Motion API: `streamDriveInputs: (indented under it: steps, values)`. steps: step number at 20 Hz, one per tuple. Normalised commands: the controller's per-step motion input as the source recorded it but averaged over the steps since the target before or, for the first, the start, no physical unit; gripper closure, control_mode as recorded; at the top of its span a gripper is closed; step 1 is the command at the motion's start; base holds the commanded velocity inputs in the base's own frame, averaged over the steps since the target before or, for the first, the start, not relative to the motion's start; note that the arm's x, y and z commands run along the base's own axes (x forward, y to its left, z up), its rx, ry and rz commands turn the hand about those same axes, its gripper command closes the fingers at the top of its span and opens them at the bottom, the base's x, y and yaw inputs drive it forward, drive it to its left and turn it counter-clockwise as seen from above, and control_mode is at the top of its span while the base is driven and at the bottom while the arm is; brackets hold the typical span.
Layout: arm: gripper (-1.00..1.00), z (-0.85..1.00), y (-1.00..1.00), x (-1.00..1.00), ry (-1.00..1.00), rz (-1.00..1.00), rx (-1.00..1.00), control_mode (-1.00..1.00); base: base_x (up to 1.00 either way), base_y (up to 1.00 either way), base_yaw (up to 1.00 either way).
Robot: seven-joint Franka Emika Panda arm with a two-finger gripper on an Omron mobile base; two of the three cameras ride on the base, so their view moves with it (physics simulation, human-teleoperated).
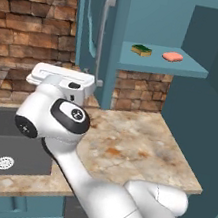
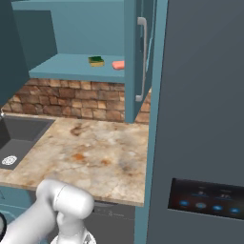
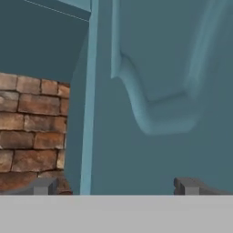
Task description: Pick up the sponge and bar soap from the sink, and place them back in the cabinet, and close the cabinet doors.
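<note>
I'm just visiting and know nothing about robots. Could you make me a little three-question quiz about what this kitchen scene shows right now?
1. True or false: the sponge and the bar soap lie in the sink.
2. Which of the two lies nearer the left cabinet door: A) the sponge, B) the bar soap?
3. Fill in: the gripper faces a teal door panel with its jaws ____.

Key
1. False: both rest on the cabinet shelf, apart from each other, and the basin holds just its white drain.
2. A.
3. Open, with nothing between the fingertips.
</note>
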Motion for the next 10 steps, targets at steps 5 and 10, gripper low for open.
streamDriveInputs:
  steps: [5,10]
  values:
    - [-1.0,0.0,-0.67,0.0,0.0,0.09,0.0,-1.0,0.0,0.0,0.0]
    - [-1.0,0.0,-0.73,0.0,0.0,0.1,0.0,-1.0,0.0,0.0,0.0]
